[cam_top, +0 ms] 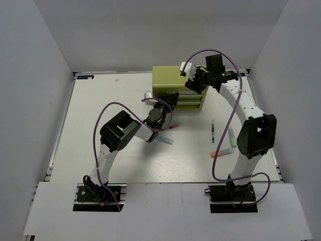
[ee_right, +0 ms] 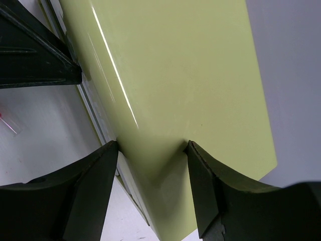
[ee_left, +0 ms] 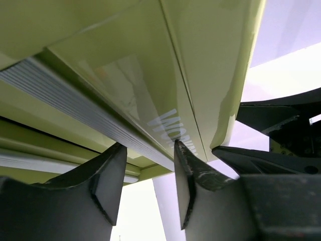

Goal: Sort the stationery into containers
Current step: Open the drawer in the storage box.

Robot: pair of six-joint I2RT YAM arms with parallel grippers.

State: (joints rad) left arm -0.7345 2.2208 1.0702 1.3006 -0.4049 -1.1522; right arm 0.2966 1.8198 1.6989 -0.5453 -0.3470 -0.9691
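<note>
The olive-green cabinet (cam_top: 173, 80) stands at the back, its two front drawers (cam_top: 189, 102) facing me. My left gripper (cam_top: 168, 102) is open at the left of the drawer fronts; in the left wrist view (ee_left: 149, 168) its fingertips touch the ribbed drawer edge (ee_left: 75, 108). My right gripper (cam_top: 193, 83) is open, its tips resting on the cabinet's top right corner (ee_right: 165, 75). On the table lie a red-and-white pen (cam_top: 169, 129), a light blue piece (cam_top: 164, 139), a dark thin pen (cam_top: 212, 131), a pale green marker (cam_top: 232, 137) and an orange marker (cam_top: 220, 152).
White walls enclose the table (cam_top: 115, 160) on three sides. The left arm's elbow (cam_top: 118, 131) hangs over the table's left middle. The right arm's forearm (cam_top: 257, 133) stands beside the markers. Purple cables loop over both arms.
</note>
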